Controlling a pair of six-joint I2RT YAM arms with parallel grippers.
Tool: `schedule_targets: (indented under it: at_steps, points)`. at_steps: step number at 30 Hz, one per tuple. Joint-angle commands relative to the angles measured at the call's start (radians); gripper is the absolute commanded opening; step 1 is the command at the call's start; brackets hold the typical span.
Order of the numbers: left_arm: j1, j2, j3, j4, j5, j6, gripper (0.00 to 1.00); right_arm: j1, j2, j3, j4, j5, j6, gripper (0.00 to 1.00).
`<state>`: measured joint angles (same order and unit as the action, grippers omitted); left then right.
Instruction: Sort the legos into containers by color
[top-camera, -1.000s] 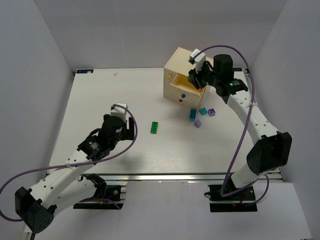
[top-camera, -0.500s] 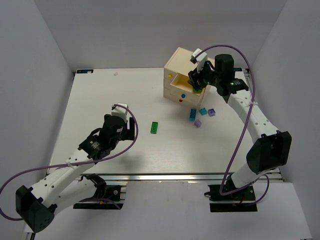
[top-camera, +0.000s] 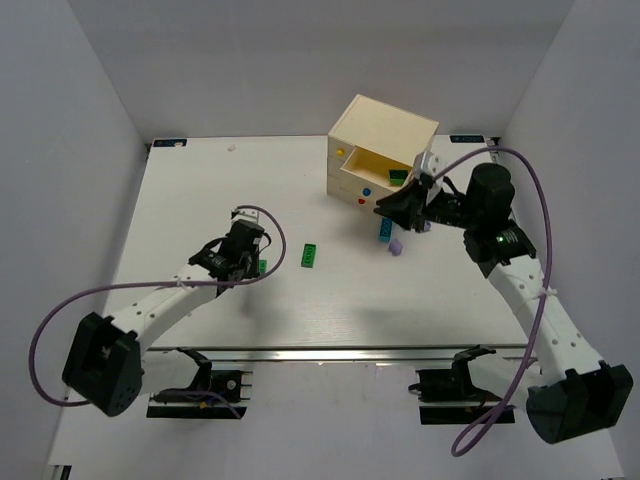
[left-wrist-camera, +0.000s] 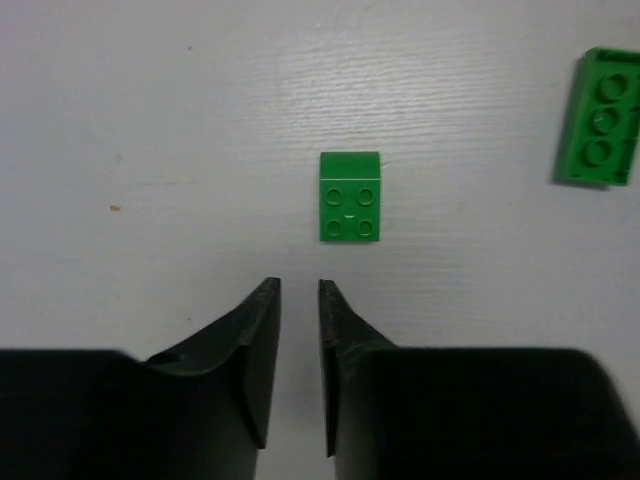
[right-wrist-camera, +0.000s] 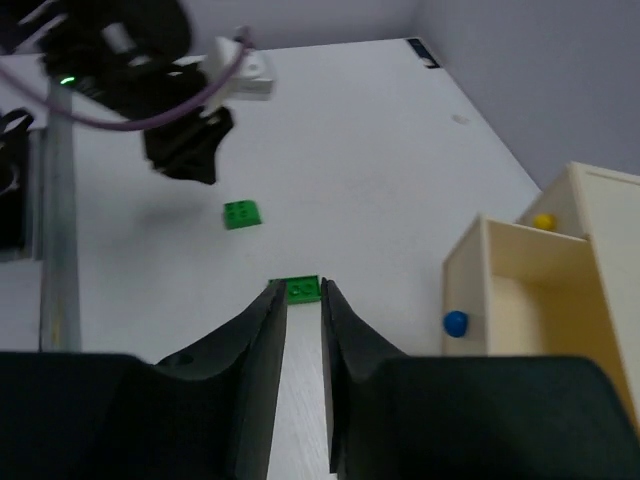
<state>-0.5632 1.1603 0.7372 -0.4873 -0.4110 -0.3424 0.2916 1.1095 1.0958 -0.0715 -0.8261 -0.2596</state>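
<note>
White bench, two arms reaching over scattered bricks.
Nearest, the left fingers are nearly pressed together around nothing, a small green brick just beyond their tips and a longer green brick to its right. Farther off, the right fingers are also nearly closed and empty, over blue and lilac bricks before the cream chest, its top drawer open.

Green bricks on a white surface; cream chest with yellow, blue and red knobs; a lilac brick; black claws.
</note>
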Motion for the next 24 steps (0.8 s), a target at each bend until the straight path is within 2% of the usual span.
schedule_targets:
  at_steps: [1,2,3,5,6,12,20,24]
  points:
    - [0.052,0.085,0.060,-0.002,0.067,-0.021,0.43,0.000,-0.042,-0.141,0.047,-0.263,0.013,0.29]
    - [0.065,0.104,0.070,0.003,0.083,-0.020,0.54,-0.003,-0.063,-0.167,0.042,-0.274,0.000,0.38]
    - [0.083,0.123,0.089,0.010,0.130,-0.017,0.62,-0.003,-0.072,-0.218,0.039,-0.278,-0.019,0.52]
    - [0.095,0.183,0.114,0.029,0.188,0.009,0.74,-0.008,-0.103,-0.263,0.052,-0.271,-0.038,0.61]
    - [0.095,0.208,0.148,0.030,0.213,0.017,0.76,-0.011,-0.106,-0.287,0.059,-0.260,-0.040,0.61]
    - [0.105,0.354,0.220,0.001,0.267,0.042,0.77,-0.017,-0.119,-0.286,0.032,-0.243,-0.070,0.61]
    - [0.123,0.384,0.183,0.010,0.238,0.031,0.75,-0.031,-0.126,-0.297,0.032,-0.255,-0.070,0.61]
    - [0.132,0.400,0.177,0.016,0.256,0.028,0.69,-0.043,-0.123,-0.307,0.048,-0.254,-0.066,0.61]
